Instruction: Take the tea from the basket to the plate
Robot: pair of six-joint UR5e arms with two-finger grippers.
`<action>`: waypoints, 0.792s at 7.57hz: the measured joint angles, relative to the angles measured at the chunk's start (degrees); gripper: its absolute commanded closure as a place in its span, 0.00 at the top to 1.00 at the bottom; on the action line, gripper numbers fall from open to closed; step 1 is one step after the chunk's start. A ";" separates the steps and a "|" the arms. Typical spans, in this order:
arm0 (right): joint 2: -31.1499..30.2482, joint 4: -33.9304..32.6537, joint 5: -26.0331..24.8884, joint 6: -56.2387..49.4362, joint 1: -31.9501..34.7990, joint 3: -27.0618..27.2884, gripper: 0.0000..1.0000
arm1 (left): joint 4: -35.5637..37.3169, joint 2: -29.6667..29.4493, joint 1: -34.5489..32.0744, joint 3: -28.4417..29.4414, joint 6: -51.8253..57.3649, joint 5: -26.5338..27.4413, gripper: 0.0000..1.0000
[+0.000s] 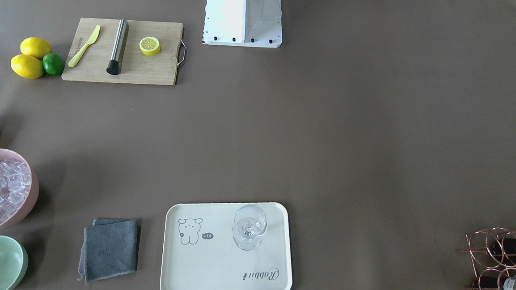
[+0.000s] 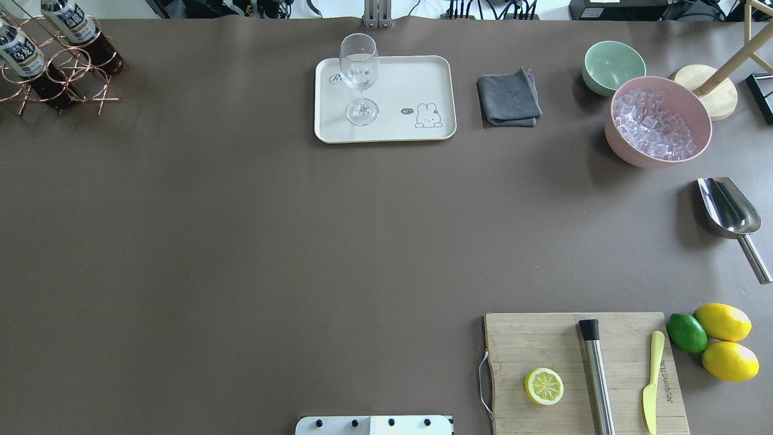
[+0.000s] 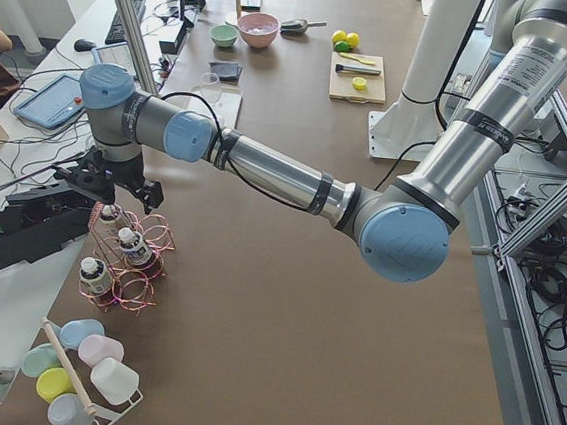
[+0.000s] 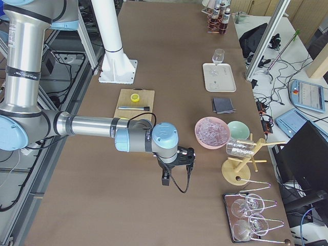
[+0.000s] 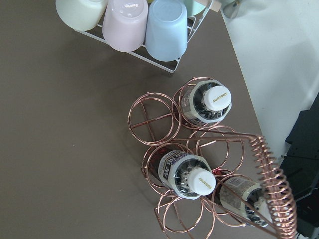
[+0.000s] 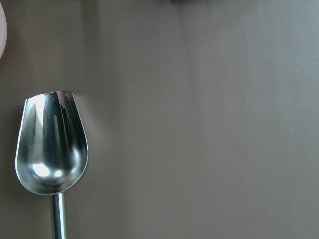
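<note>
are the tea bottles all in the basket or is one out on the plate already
All in. The left wrist view shows three tea bottles standing in ring cells of the basket, and the plate holds only a glass.

- Handle (image 5: 275, 185) coil hangs over one bottle (image 5: 238, 196); two other caps (image 5: 200, 180) are open from above.
- Cups (image 5: 167, 27) crowd just beside the basket (image 5: 130, 113).
- Glass (image 2: 360, 60) fills the plate's (image 2: 416, 75) left end; bear side is free.

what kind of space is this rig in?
Probably a robotics lab bench staged as a drinks station: grey-and-blue robot arm, blue-framed teach pendant beside the brown table, plus props like the pink bowl of ice cubes and rose-gold wire basket of tea bottles.
</note>
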 measured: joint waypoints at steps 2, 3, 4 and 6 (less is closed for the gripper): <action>0.00 -0.04 -0.07 0.00 0.02 -0.31 1.00 | -2.13 -1.03 -0.29 1.39 -6.27 0.17 0.98; 0.00 -0.07 -0.14 0.00 0.01 -0.79 1.00 | -3.58 -1.60 -0.42 2.66 -8.14 0.36 0.98; -0.03 -0.08 -0.19 -0.03 0.00 -1.21 1.00 | -5.37 -2.54 -0.64 4.37 -9.41 1.79 0.98; -0.02 -0.09 -0.28 0.04 0.02 -1.68 1.00 | -7.95 -3.77 -0.92 5.95 -12.29 5.24 0.98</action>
